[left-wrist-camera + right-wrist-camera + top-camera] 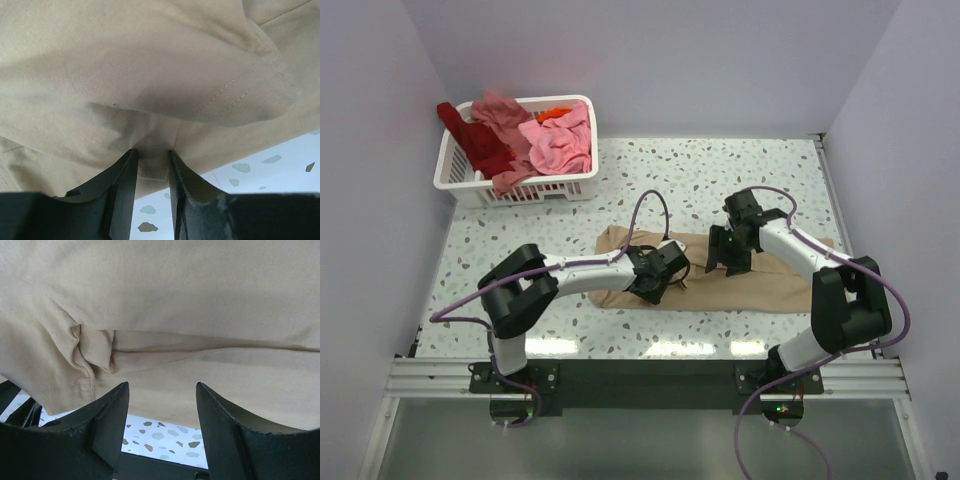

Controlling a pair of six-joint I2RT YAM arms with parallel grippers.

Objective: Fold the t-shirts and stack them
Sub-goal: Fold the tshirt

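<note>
A large tan t-shirt [770,285] lies as a long, partly folded strip across the middle of the table. My left gripper [655,275] sits at its left part. In the left wrist view the gripper [151,152] is partly open and closing at the tan t-shirt [150,65]. My right gripper [728,255] is over the shirt's middle. In the right wrist view it [161,385] is open, with the tan t-shirt [175,300] just beyond its fingertips and nothing between them. Pink [560,145], salmon [500,110], dark red [480,145] and orange [555,113] t-shirts lie heaped in the basket.
The white slatted basket [535,190] stands at the back left of the speckled table [720,170]. Lilac walls close in the back and both sides. The arm bases and a metal rail run along the near edge.
</note>
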